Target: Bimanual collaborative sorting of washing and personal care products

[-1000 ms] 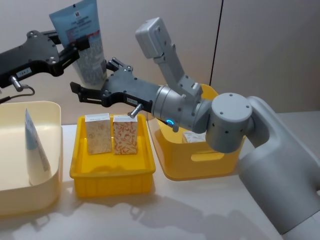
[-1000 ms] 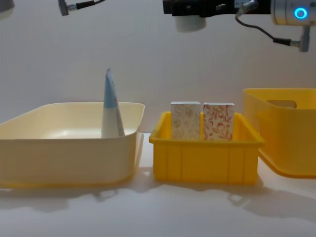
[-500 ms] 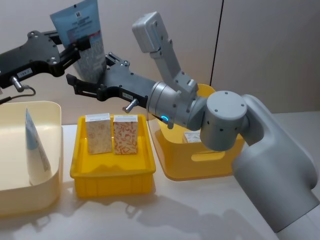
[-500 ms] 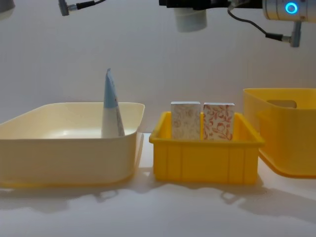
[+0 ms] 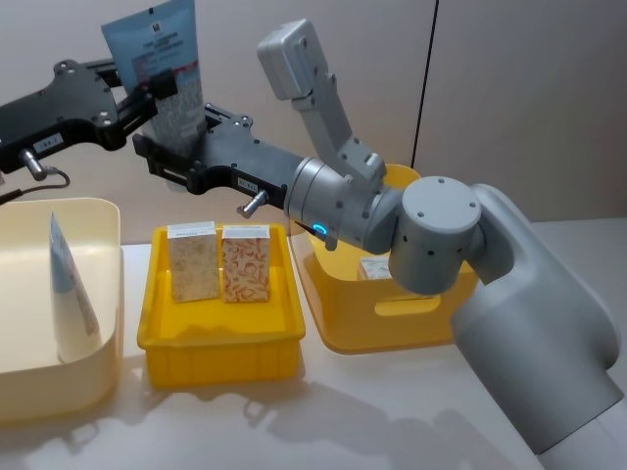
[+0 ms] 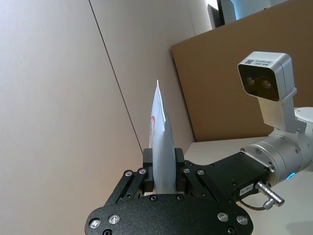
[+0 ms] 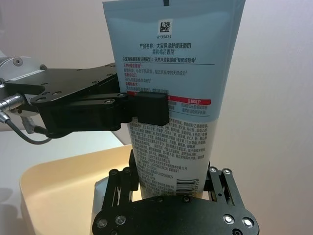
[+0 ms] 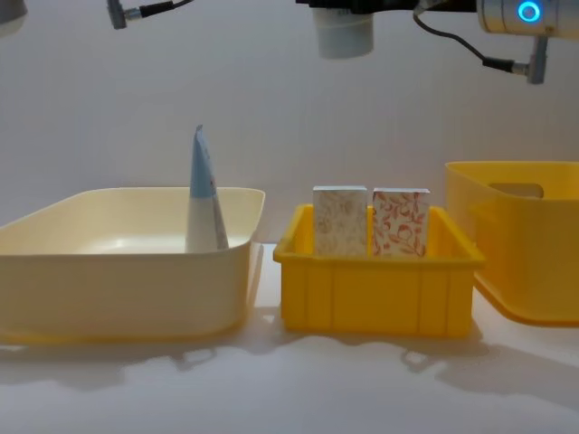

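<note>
A light blue tube (image 5: 155, 59) with dark print hangs cap down, high above the table. My left gripper (image 5: 149, 93) is shut on its middle, its finger (image 7: 149, 107) crossing the print; the left wrist view shows the tube (image 6: 161, 142) edge-on between the fingers. My right gripper (image 5: 174, 135) is open, and its fingers (image 7: 132, 164) stand on either side of the tube's lower part (image 7: 171, 147). The tube's white cap (image 8: 344, 36) pokes out below. Another blue tube (image 5: 69, 284) stands in the cream bin (image 5: 103, 220). A beige carton (image 5: 192, 262) and a red floral carton (image 5: 245, 264) stand upright in the yellow tray (image 5: 220, 343).
A deep yellow bin (image 5: 392, 313) stands at the right, behind the right arm, with a pale item (image 5: 377, 269) inside. From left to right, the cream bin (image 8: 118, 271), the yellow tray (image 8: 375, 276) and the deep bin (image 8: 534, 253) sit in a row on the white table.
My right gripper has risen and moved left until its fingers flank the lower part of the held tube. The left gripper and the tube have stayed where they were.
</note>
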### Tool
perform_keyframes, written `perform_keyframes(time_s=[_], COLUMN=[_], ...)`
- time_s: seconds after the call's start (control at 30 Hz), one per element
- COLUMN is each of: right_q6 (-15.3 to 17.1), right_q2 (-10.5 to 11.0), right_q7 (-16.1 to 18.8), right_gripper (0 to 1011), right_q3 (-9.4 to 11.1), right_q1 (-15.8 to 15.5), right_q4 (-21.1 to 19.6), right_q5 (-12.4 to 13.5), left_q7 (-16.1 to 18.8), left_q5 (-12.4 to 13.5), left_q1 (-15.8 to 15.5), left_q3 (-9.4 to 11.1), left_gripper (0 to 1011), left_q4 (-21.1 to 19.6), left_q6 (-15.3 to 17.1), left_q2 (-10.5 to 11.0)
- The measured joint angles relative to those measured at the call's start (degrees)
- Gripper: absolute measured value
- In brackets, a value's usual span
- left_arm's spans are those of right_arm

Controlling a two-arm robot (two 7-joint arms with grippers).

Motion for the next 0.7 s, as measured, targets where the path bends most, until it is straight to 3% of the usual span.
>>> perform_keyframes(time_s=[0.33, 0.7], right_q6=[0.0, -0.1], right_q2=[-0.1, -0.2], right_q7=[-0.2, -0.2], right_gripper=[628, 559], right_q3=[0.0, 0.0], right_q1=[0.1, 0.1], right_q4=[0.1, 0.1], right_q5=[0.1, 0.1], left_q7=[0.0, 0.0], left_q5=[0.0, 0.0], left_q1=[0.0, 0.0], left_q3=[0.0, 0.1], left_gripper=[239, 553], left_q4=[0.0, 0.0], left_q6=[0.0, 0.0], left_q2=[0.0, 0.0])
